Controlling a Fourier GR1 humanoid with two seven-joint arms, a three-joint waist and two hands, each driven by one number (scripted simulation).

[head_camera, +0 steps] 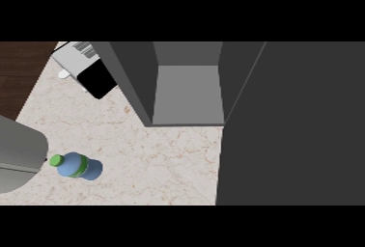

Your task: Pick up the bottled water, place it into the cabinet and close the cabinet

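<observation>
Bottled water [76, 165] sits on the near left of the marbled counter [164, 164], untouched and well apart from the cabinet. It is small, with a blue body, a green band and a green cap pointing left; from up here I can't tell whether it stands or lies tipped. Just beside it, at the left edge, is a rounded grey shape [16, 154], probably a toaster. Neither hand shows, so I cannot tell how either is set. The pick-up looks not yet begun. The next move calls for a hand to come to the bottle and close round its body. Farther back the cabinet [187, 91] stands open, its dark door [292, 125] swung out at the right. A black-and-white object [89, 72] lies at the far left.
</observation>
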